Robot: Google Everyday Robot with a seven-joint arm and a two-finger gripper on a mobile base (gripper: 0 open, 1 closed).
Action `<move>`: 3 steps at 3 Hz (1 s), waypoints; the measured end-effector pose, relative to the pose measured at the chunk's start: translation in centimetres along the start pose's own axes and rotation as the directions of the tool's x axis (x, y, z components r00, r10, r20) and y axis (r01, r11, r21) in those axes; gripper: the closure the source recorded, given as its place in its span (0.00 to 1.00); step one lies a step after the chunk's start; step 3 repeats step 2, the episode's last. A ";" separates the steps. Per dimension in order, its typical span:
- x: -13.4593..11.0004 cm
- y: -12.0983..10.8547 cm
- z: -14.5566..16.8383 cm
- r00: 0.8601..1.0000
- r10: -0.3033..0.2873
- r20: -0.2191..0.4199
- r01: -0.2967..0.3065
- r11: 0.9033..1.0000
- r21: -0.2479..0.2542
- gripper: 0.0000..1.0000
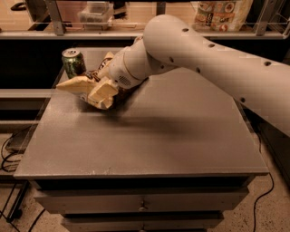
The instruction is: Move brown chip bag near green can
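The green can (73, 62) stands upright at the far left corner of the grey table (181, 140). My gripper (88, 90) hangs low over the table just right of and in front of the can, at the end of the big white arm that comes in from the right. Its cream fingers (74, 84) are opening at the brown chip bag (93, 75). Only a dark crinkled patch and a tan edge of the bag show behind the wrist; the rest is hidden. The bag sits close beside the can, and I cannot tell if they touch.
A pale bag with round pictures (222, 11) and a clear plastic container (97, 11) sit on the shelf behind the table. The table's left edge is close to the can. Cables lie on the floor at the left (9, 154).
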State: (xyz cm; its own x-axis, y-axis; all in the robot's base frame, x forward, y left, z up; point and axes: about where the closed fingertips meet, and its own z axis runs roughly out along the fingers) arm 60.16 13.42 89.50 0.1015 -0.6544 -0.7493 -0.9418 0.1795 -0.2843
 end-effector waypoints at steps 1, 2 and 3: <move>0.0 0.1 0.2 1.000 0.001 0.001 -0.001 1.000 -0.005 0.00; 0.0 0.1 0.2 1.000 0.001 0.001 -0.001 1.000 -0.005 0.00; 0.0 0.1 0.2 1.000 0.001 0.001 -0.001 1.000 -0.005 0.00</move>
